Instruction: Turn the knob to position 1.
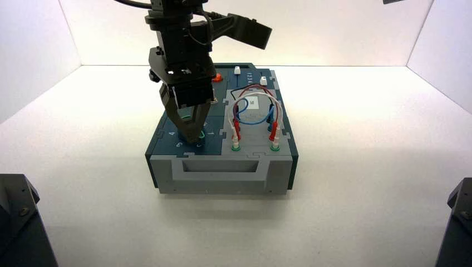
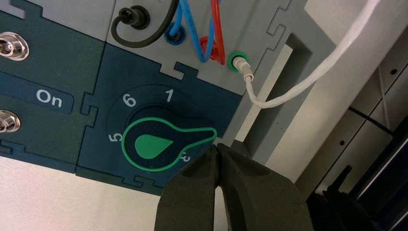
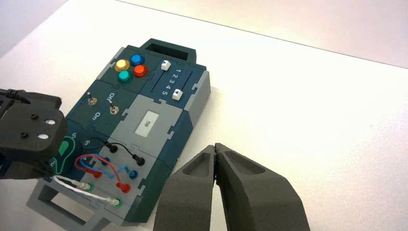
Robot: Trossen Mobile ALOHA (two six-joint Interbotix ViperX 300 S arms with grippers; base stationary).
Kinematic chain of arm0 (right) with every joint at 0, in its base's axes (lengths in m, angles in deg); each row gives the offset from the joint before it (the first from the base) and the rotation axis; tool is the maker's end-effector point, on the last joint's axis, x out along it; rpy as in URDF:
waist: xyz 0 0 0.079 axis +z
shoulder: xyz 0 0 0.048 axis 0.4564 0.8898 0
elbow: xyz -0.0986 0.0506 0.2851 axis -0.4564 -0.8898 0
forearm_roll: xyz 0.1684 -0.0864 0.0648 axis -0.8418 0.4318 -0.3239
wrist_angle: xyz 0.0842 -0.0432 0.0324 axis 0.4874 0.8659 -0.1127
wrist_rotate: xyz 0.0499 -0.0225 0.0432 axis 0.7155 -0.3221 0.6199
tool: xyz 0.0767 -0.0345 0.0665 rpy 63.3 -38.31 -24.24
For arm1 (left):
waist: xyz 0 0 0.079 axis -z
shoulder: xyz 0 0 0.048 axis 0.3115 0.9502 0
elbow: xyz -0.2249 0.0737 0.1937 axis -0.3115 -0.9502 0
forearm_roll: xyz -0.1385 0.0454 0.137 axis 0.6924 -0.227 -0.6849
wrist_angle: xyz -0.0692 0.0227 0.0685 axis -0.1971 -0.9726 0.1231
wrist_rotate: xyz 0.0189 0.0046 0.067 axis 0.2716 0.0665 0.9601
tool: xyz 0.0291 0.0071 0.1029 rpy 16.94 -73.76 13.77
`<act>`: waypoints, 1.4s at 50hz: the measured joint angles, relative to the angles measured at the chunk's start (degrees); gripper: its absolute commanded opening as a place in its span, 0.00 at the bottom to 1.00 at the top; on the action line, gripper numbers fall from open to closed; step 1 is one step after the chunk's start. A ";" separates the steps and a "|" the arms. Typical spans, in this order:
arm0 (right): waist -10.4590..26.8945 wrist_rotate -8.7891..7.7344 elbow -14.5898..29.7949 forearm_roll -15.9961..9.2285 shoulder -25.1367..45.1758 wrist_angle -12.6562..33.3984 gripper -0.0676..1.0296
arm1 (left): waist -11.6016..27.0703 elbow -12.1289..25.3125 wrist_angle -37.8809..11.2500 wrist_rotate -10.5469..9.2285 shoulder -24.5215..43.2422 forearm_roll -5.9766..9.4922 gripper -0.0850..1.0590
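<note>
**Left gripper poised at the rotary knob, pointer past the "1"**

The left gripper (image 1: 192,133) is seen lowered over the near left corner of the control box (image 1: 222,172), which is set on a white table (image 1: 362,167). In the left wrist view its two dark fingers (image 2: 192,192) are pressed together at the tips, nothing being held between them, and the tips are placed just beside the pointed lobe of the knob (image 2: 161,144).

The knob, dark teal with a green outline and a green teardrop on top, is mounted on the dark blue dial panel at that corner. Its pointed lobe is directed past the numeral 1 (image 2: 168,96), towards a numeral that is partly hidden by the fingers and cannot be read for certain. The numerals 6 (image 2: 129,100) and 5 (image 2: 115,137) are printed further round the dial.

Beside the dial, two metal toggle switches (image 2: 12,46) are visible next to an "On" label (image 2: 49,98). Red, blue, black and white wires (image 1: 253,108) are plugged into the grey panel on the box's right half.

The right gripper (image 3: 217,163) is held away from the box, above the table, its fingers closed on nothing. From its camera, four coloured push buttons (image 3: 131,69) and two white sliders (image 3: 171,80) are seen at the box's far end.
</note>
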 measured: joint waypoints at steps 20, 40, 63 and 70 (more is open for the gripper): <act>0.00 0.00 -0.09 0.00 -0.09 -0.09 0.04 | 0.00 0.18 0.70 0.26 1.41 -1.41 0.05; 0.00 0.00 -0.09 0.00 -0.09 0.00 0.04 | 0.00 1.76 0.70 0.26 1.85 -1.85 0.05; 0.00 -0.09 -0.09 0.00 -0.09 -0.09 0.04 | 0.00 1.85 0.97 0.44 3.16 -1.93 0.05; 0.00 0.00 -0.09 0.00 -0.09 -0.09 0.04 | 0.00 2.02 1.14 0.44 3.78 -1.93 0.05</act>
